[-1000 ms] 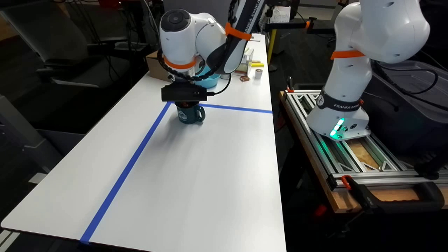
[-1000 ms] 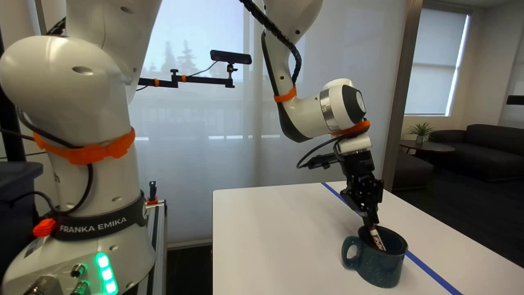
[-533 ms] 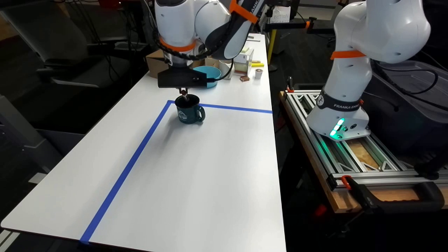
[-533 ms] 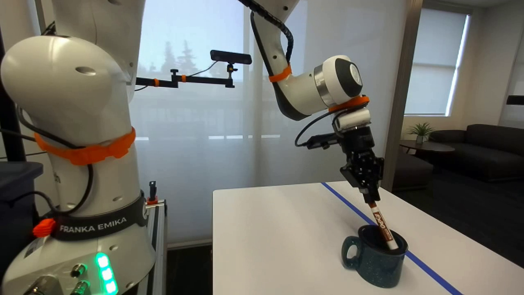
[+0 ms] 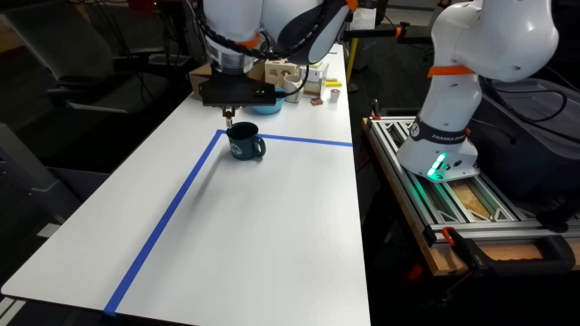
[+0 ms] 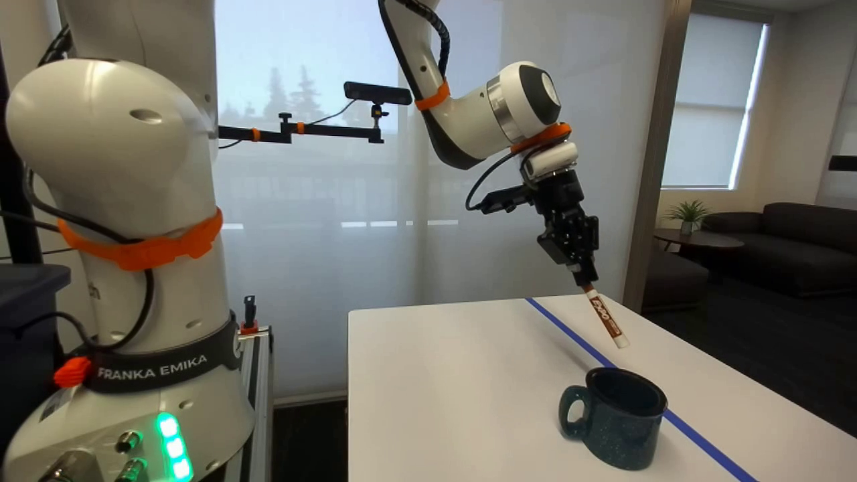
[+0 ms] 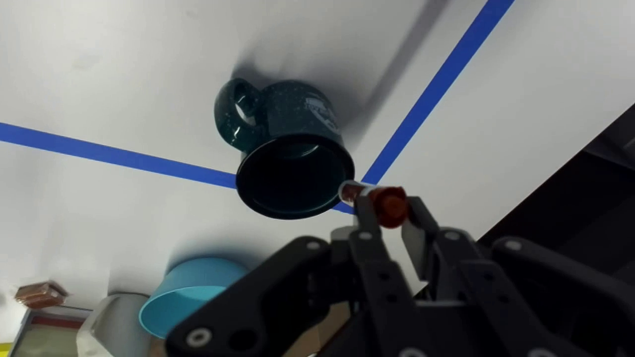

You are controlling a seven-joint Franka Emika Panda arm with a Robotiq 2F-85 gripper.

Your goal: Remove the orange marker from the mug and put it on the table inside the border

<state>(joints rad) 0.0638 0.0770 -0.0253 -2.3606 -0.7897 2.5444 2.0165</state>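
The orange marker [image 6: 606,318], white with a brown-red label and cap, hangs tilted in the air, cap end up. My gripper [image 6: 586,278] is shut on its cap end; the wrist view shows the cap [image 7: 390,207] between both fingers [image 7: 366,213]. The marker is out of the dark mug [image 6: 622,428], above and beside its rim. The mug stands upright on the white table [image 5: 272,226], with its dark inside showing in the wrist view [image 7: 295,178]. The border of blue tape [image 5: 176,199] forms a corner right by the mug.
Beyond the border stand a light blue bowl [image 5: 268,108], a white cup [image 5: 292,86], a cardboard box [image 5: 198,81], and small brown packets [image 5: 316,102]. The robot base [image 5: 439,149] stands beside the table on a metal frame.
My gripper has risen with the marker, pulling it from inside the mug to above and beside the rim. The mug has not moved.
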